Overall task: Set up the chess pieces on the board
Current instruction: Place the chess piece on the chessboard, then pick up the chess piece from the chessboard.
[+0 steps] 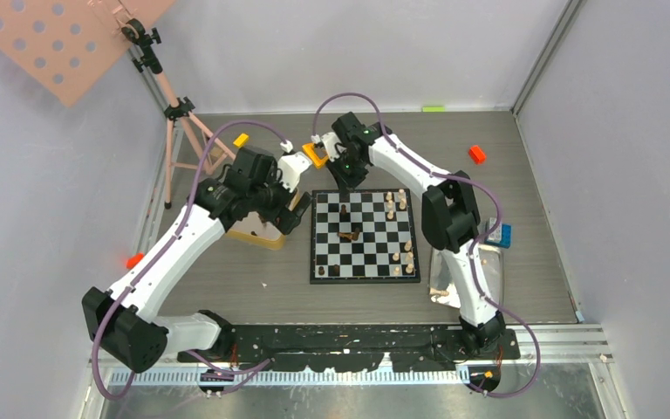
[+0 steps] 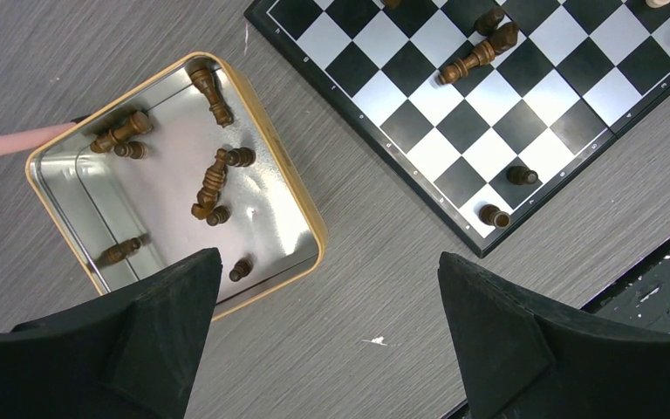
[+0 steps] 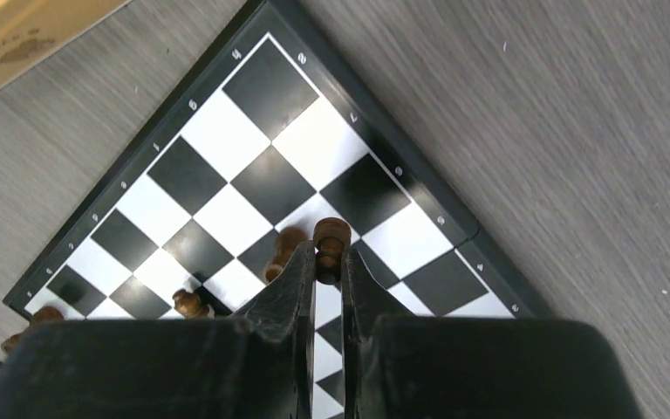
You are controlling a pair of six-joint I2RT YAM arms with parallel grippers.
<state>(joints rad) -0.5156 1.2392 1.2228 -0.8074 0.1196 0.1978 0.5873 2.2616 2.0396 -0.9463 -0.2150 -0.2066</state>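
Right fingers [image 3: 290, 284] around knob-topped chessman [image 3: 331, 240] (pawn, perhaps)

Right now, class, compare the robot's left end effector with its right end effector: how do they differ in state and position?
The left end effector is open and empty; the right end effector is shut on a dark chess piece. The left hangs above the edge of the gold tin, off the board; the right is over the board. Both are black.
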